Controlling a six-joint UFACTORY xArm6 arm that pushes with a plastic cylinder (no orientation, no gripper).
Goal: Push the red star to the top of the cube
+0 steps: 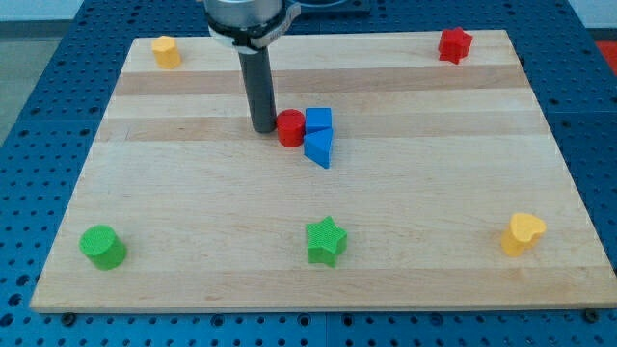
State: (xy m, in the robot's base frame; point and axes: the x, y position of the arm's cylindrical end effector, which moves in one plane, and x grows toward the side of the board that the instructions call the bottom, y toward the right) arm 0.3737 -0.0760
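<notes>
Tip [263,128] down on the table [193,212], upper centre, just left of red cylinder [290,128], touching or near-touching, can't tell which. Red cylinder pressed against blue cube [318,120] on its right. Blue triangular block [319,149] directly below the cube, touching it, also just beside the cylinder's lower right. Red star [454,44] far off at the view's top right corner of the table, well apart from the cube and from the tip. Not at the top of the cube; space above cube holds no block. Yellow block [166,51] at top left corner, shape unclear, roughly hexagonal. Green cylinder [102,247] at bottom left. Green star [326,241] at bottom centre. Yellow heart-like block [522,233] at bottom right. No jaws on this rig, only the dark rod, so open/closed state does not apply. Rod upright, mount cut off by the view's top edge.
</notes>
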